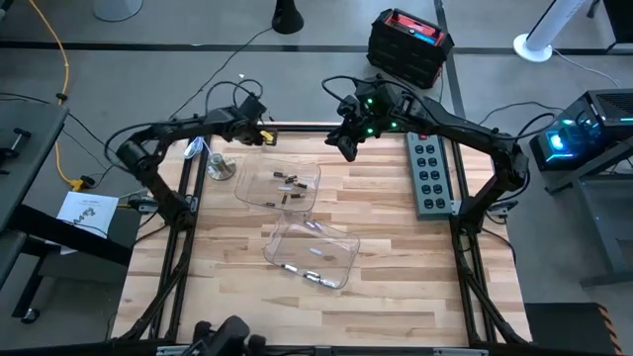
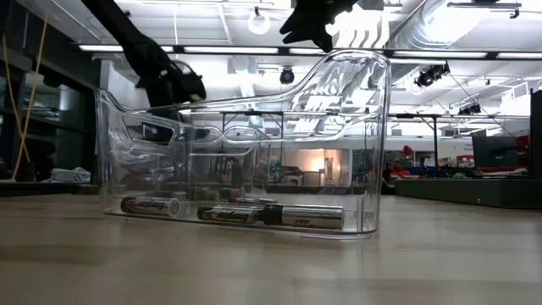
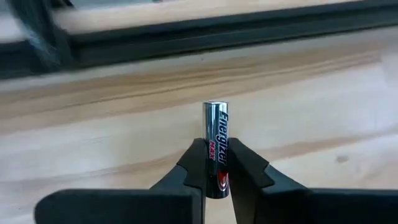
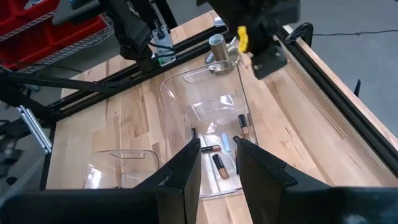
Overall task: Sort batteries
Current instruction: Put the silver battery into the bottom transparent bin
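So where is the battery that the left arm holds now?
The battery lies roughly level between the left gripper jaws, above the table's far edge, beside the far clear tray.

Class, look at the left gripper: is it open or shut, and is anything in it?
Shut on a battery. In the left wrist view the left gripper has both fingers pressed against a silvery cell, which stands out past the fingertips above the wooden table.

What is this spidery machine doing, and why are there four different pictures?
It is a robot with two dark arms at a wooden table. One picture looks down from above, one looks across from table height, and one sits on each wrist. On the table lie two clear trays with small batteries inside, plus a grey power strip. The left claw is pinching one silvery battery, held roughly level. The right claw hangs above the trays, holding nothing, its fingers apart.
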